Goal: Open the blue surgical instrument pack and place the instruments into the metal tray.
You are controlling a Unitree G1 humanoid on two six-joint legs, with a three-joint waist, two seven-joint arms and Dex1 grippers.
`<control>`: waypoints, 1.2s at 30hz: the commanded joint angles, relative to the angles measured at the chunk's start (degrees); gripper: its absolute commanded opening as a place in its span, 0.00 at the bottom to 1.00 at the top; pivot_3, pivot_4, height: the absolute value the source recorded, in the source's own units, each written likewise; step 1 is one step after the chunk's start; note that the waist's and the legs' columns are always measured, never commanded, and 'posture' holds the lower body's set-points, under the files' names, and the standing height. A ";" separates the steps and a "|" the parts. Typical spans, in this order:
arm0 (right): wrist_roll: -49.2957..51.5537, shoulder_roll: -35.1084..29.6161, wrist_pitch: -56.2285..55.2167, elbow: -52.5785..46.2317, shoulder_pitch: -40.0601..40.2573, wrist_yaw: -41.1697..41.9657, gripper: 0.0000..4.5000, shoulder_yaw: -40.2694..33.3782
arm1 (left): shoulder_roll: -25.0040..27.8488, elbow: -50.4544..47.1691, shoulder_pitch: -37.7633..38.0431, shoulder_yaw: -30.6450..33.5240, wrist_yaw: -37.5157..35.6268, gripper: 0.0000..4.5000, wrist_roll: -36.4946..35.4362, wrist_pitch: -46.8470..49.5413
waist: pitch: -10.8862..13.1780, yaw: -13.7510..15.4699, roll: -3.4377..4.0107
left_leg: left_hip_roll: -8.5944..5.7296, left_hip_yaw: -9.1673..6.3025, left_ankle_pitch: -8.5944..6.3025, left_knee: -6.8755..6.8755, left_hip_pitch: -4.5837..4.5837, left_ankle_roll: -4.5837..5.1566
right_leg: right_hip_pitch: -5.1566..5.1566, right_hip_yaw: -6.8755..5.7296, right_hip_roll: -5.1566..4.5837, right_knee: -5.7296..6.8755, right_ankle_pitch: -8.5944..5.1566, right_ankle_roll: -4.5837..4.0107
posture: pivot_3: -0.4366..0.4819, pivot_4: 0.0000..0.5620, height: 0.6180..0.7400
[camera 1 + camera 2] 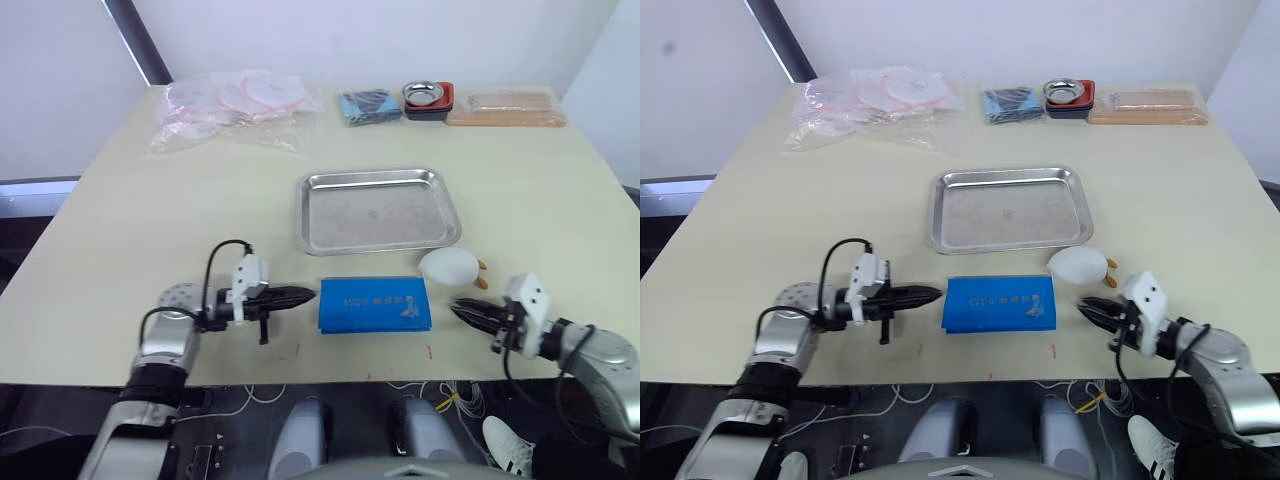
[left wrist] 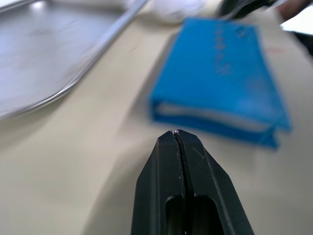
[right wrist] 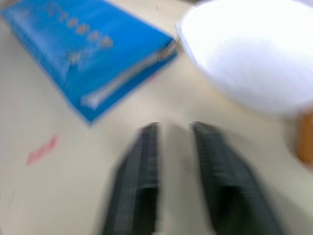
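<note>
Pack [image 1: 375, 304], folded shut, lay below the metal tray [image 1: 377, 209] between left gripper [image 1: 306, 295], fingers pressed together, and right gripper [image 1: 462, 307], fingers narrowly parted.

My left pincer [image 1: 300, 295] is two tapered black fingers behind a white bracket, with a black cable looping over a silver-grey forearm. My right pincer [image 1: 465, 309] matches: white bracket, black cable, rounded silver casing.

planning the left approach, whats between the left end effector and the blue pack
Nothing: just bare table between the left end effector and the blue surgical instrument pack, as the left wrist view shows.
</note>
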 commanded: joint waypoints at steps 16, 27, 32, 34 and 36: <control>-13.96 4.18 -46.52 14.75 -13.23 13.82 1.00 12.24 | 12.71 -18.51 2.11 0.43 -13.27 0.56 -11.01 6.83 | 0.28 0.22 -0.29 | 0.34 0.25 0.00 0.01 -0.08 -0.01 | -0.18 0.11 0.14 -0.02 0.06 -0.11 | 0.48 0.27 1.00; -20.78 5.39 -69.15 34.25 -24.94 10.99 1.00 17.79 | 13.98 -26.86 2.78 -0.47 -12.87 0.98 -14.35 12.33 | 0.36 0.21 -0.29 | 0.34 0.34 0.00 0.00 -0.15 -0.02 | -0.29 0.20 0.18 0.01 0.08 -0.15 | 0.48 0.27 1.00; -20.91 4.99 -73.34 38.12 -26.76 11.01 1.00 20.12 | 14.10 -27.93 2.88 0.06 -12.75 0.98 -15.81 13.94 | 0.36 0.18 -0.30 | 0.38 0.35 0.00 0.00 -0.12 -0.01 | -0.29 0.23 0.20 0.02 0.10 -0.19 | 0.48 0.27 1.00; -21.03 5.07 -74.56 39.42 -27.12 10.80 1.00 20.90 | 14.15 -28.34 3.00 0.31 -12.58 0.98 -16.71 14.96 | 0.35 0.18 -0.31 | 0.38 0.37 0.00 0.00 -0.11 -0.01 | -0.28 0.25 0.20 0.02 0.11 -0.21 | 0.48 0.27 1.00; -21.08 5.08 -75.46 40.51 -27.41 10.52 0.84 21.53 | 14.28 -28.70 3.17 0.37 -12.63 1.00 -17.21 15.48 | 0.35 0.16 -0.31 | 0.39 0.37 0.00 0.01 -0.09 -0.01 | -0.28 0.26 0.20 0.03 0.12 -0.23 | 0.48 0.27 1.00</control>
